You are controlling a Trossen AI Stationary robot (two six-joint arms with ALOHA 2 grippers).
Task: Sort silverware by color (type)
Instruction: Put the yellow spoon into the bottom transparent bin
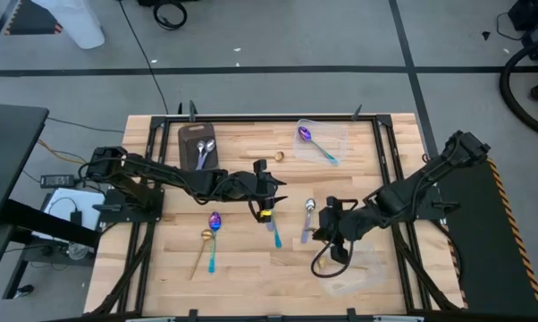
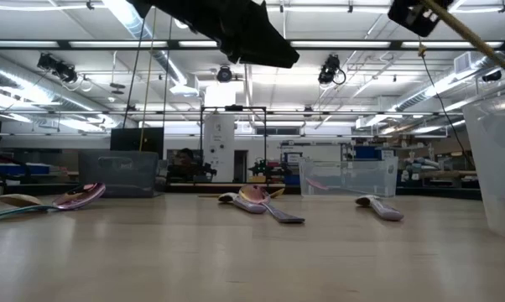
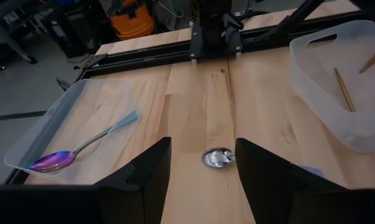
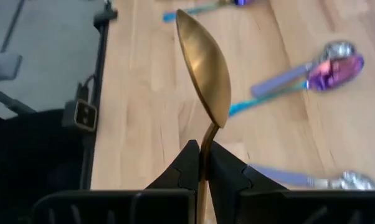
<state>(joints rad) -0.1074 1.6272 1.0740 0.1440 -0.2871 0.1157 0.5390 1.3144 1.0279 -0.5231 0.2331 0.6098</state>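
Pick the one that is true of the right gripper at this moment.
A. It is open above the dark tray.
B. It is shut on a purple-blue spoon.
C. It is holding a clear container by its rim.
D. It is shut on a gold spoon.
D: in the right wrist view the right gripper has its fingers pinched on the neck of a gold spoon, whose bowl sticks up past them.

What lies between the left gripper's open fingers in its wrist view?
A silver spoon's bowl on bare wood sits between the left gripper's fingers in the left wrist view, untouched.
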